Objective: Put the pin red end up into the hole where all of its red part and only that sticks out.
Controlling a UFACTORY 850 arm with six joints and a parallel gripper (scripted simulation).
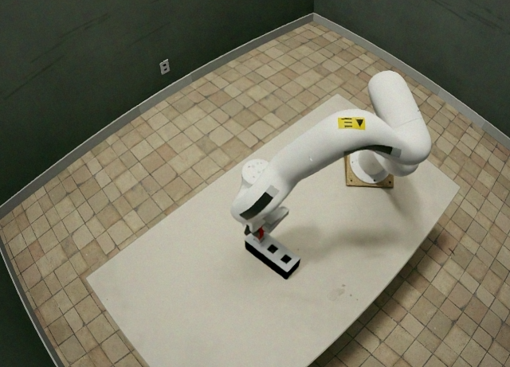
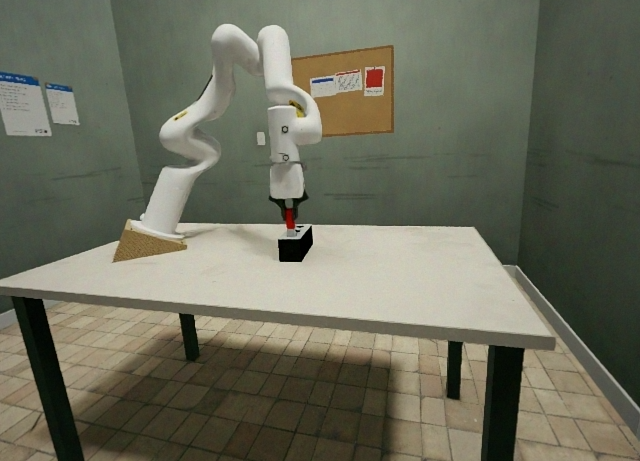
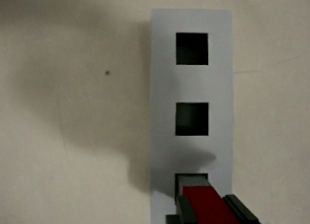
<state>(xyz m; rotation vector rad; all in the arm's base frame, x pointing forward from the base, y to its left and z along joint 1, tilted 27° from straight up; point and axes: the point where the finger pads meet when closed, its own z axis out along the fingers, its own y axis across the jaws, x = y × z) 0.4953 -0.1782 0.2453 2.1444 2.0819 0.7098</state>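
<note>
The block [image 1: 272, 256] is black with a pale top and three square holes in a row; it lies on the white table, also in the exterior view [image 2: 295, 243] and the wrist view [image 3: 192, 114]. My gripper [image 2: 288, 206] is shut on the pin [image 2: 290, 221] and holds it upright, red end up. The pin's grey lower end stands in the end hole nearest the gripper [image 3: 193, 180]; a short grey length shows above the block's top. The red part [image 3: 209, 218] sits between my fingers. The other two holes [image 3: 193, 118] [image 3: 193, 48] are empty.
The arm's base stands on a wooden mount [image 1: 368, 173] at the table's far end. The table edges lie well away from the block.
</note>
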